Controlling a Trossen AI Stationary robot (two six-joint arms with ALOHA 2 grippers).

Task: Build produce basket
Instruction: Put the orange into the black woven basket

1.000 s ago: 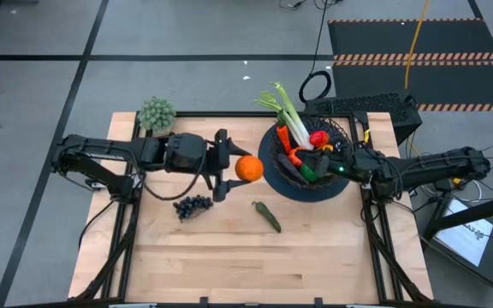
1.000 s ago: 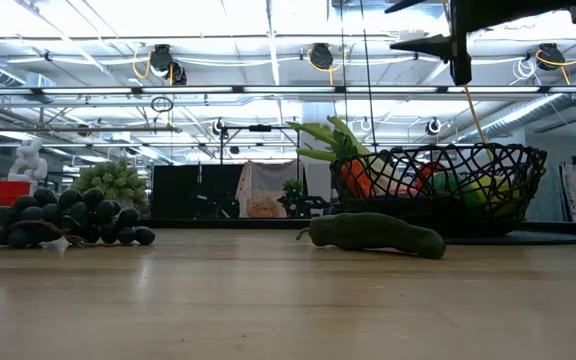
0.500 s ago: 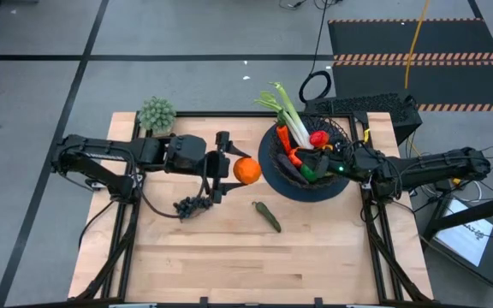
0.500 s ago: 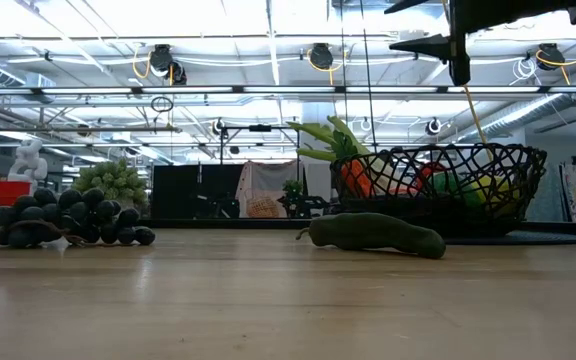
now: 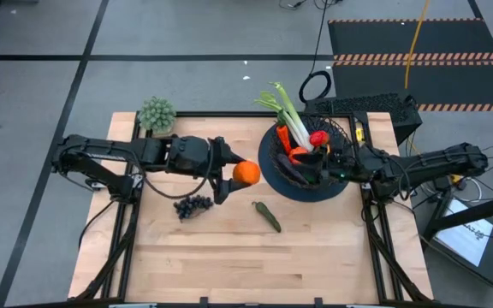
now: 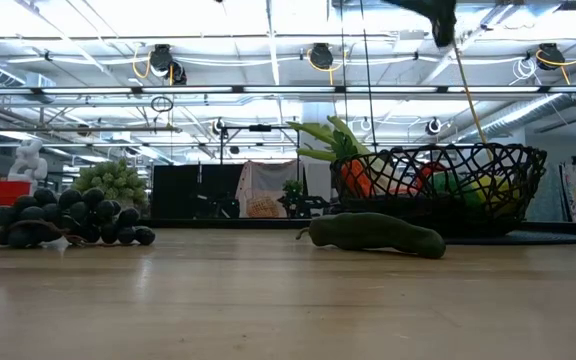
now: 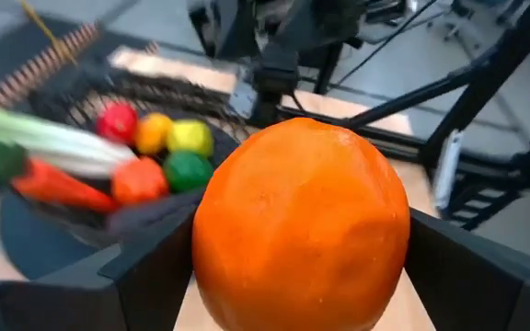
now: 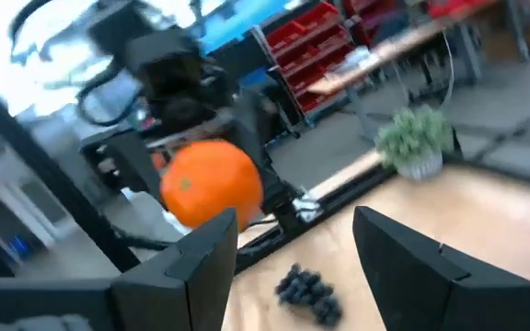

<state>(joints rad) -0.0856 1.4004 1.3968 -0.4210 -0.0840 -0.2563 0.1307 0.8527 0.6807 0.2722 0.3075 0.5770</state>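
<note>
Orange (image 5: 246, 173) sits clamped between the fingers of the left tool (image 5: 232, 174), lifted off the worktop (image 5: 229, 257) & just beside the basket's near rim, not yet over it. Held up so it can clear the mesh wall, I'd judge; left wrist view shows it filling the gap between both fingers, so grip looks firm & centred.

Basket (image 5: 274, 181) is at the worktop's far right, already holding leek (image 5: 288, 113), carrot (image 5: 283, 139), tomato (image 5: 318, 138), eggplant (image 5: 286, 171) & a few small round fruits. Leek stands propped w/ leaves over the rim, prob. because it's too long to lie flat.

Still out on the worktop: dark grapes (image 5: 193, 205) close under the left arm, & pickle (image 5: 268, 216) lying nearer the front edge, below the basket. Both free to pick next.

Right tool (image 5: 325, 160) hangs over the basket's inside w/ fingers apart & nothing between them, per right wrist view. It may crowd the drop spot, so the orange prob. wants the left side of the bowl.

Bushy grey-green clump (image 5: 157, 114) at far left corner, not part of the load.
</note>
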